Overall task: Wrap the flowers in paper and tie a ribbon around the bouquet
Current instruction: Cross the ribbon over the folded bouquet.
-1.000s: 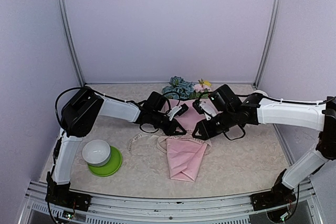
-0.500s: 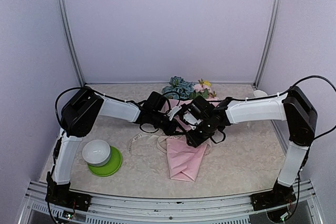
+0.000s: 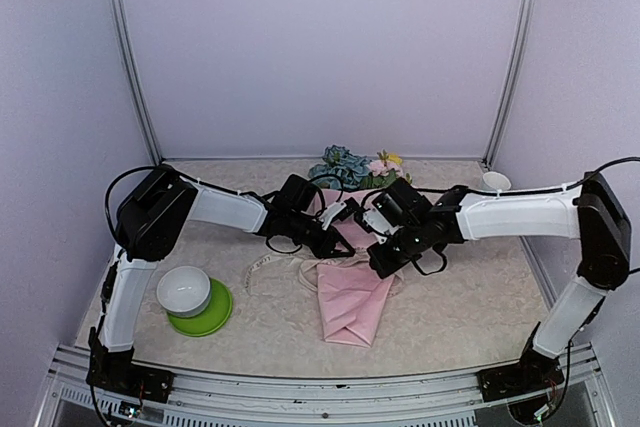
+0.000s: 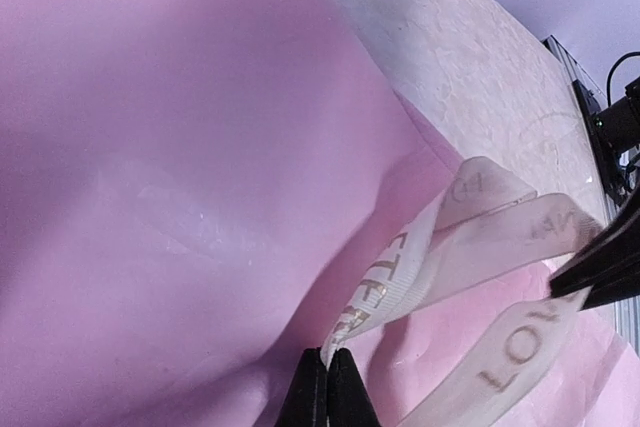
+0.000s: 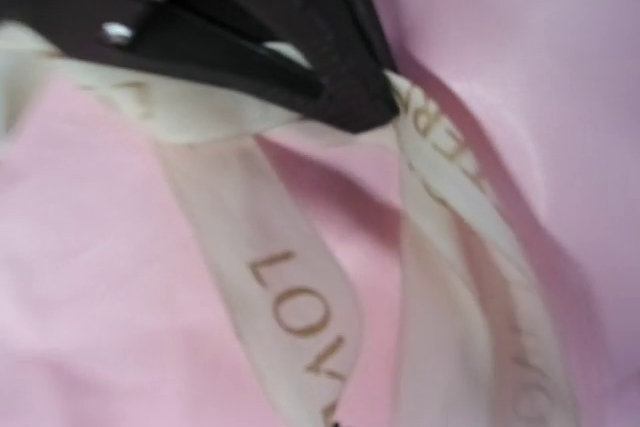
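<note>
Now right gripper point(image 4: 575, 282) tight on ribbon point(image 4: 500, 237)

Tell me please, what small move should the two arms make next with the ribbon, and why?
Probably draw the right gripper gently away from the left gripper to take up slack. Both are shut on the ribbon, which lies in loose loops over the pink paper.

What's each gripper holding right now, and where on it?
Both pinch the ribbon: left gripper at a fold over the paper, right gripper on a strand beside it.
</note>
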`<move>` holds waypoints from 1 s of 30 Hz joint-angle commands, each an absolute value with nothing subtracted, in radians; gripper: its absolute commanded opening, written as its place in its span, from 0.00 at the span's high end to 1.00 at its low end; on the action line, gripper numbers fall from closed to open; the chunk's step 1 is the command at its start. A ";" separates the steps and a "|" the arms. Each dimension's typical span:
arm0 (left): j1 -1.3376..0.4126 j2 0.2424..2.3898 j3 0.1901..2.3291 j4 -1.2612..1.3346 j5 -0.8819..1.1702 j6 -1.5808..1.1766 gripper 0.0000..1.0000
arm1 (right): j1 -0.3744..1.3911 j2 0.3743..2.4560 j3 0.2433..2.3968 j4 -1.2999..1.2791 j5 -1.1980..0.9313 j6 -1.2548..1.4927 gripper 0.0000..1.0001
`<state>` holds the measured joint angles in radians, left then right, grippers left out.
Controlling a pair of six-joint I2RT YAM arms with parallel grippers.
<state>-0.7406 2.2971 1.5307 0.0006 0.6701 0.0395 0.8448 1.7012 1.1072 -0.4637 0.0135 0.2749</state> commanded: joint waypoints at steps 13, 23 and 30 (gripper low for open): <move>-0.759 2.271 1.526 -0.019 0.564 0.101 0.88 | 0.507 1.259 0.621 -0.056 -0.428 0.707 1.00; -0.748 2.153 1.479 0.056 0.591 0.088 0.33 | 0.505 1.482 0.620 -0.050 -0.364 0.687 1.00; -0.696 1.937 1.333 0.030 0.498 0.002 0.15 | 0.500 1.565 0.658 -0.105 -0.312 0.661 1.00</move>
<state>-0.7330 2.0987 1.4197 0.0277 0.5854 0.0685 0.5083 1.5517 0.6300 -0.0711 -0.3588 0.6765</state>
